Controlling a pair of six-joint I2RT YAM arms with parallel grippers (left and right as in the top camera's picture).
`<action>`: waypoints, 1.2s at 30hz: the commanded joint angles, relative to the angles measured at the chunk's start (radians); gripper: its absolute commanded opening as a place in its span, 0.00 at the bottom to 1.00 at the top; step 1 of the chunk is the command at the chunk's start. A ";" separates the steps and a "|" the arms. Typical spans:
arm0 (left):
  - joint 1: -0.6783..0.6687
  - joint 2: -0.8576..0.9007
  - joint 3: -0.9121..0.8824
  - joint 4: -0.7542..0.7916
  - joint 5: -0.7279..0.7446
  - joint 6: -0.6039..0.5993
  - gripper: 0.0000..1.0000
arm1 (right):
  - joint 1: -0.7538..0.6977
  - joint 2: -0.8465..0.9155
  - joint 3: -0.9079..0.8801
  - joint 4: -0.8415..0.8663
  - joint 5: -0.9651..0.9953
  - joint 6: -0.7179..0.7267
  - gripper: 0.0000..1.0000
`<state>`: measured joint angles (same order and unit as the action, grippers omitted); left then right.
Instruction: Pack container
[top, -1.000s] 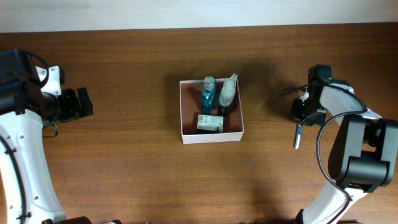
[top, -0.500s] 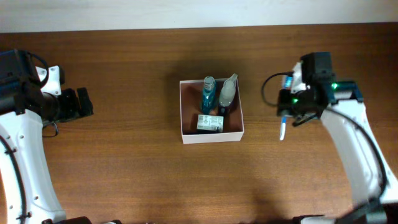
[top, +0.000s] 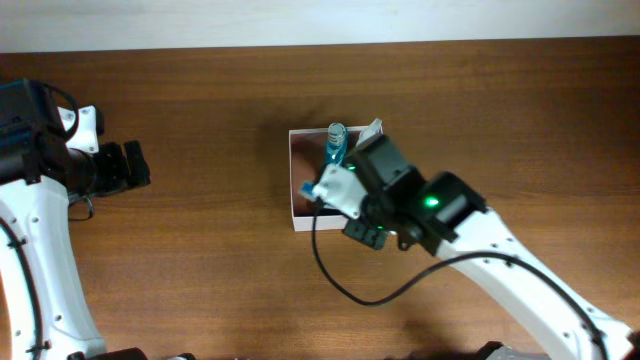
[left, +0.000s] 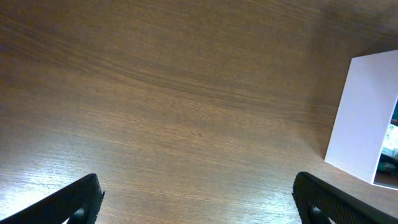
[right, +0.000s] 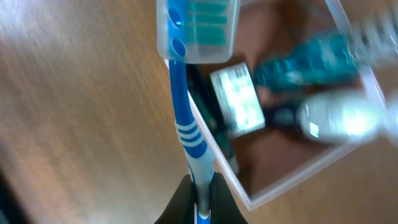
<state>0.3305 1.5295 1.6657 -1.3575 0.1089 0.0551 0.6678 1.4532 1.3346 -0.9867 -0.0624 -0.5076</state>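
My right pincer (right: 200, 193) is clamped on the tail of the toothbrush (right: 185, 134), fingers tight on the blue handle. The brush runs away from me to its capped head. Under the handle lies the box (right: 280, 158), and the brush crosses one white wall, so part of it hangs over the counter (right: 74, 124) and part over the pinkish floor. Further in, the carton (right: 236, 99) lies flat, with the teal bottle (right: 311, 59) and the white tube (right: 342, 121) beyond it. The picture is smeared, so I cannot tell how high I am above the rim.

I judge this the placing step: brush carried, not yet released. Next I need to bring the whole brush inside the wall, line it up over the bare strip beside the carton, lower it and only then let go.

Well apart, my left pincer (left: 199, 199) hangs spread wide over bare counter, holding nothing.
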 joint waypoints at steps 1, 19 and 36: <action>0.004 -0.013 0.009 0.002 0.011 -0.010 1.00 | -0.006 0.074 0.012 0.042 0.088 -0.228 0.04; 0.004 -0.013 0.009 0.002 0.011 -0.010 1.00 | -0.074 0.060 0.050 0.170 0.172 0.194 0.99; 0.004 -0.013 0.009 0.002 0.011 -0.010 1.00 | -0.218 -0.593 0.050 -0.110 0.172 0.633 0.99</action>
<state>0.3305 1.5295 1.6657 -1.3575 0.1089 0.0551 0.4576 0.8867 1.3708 -1.0966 0.1013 0.0952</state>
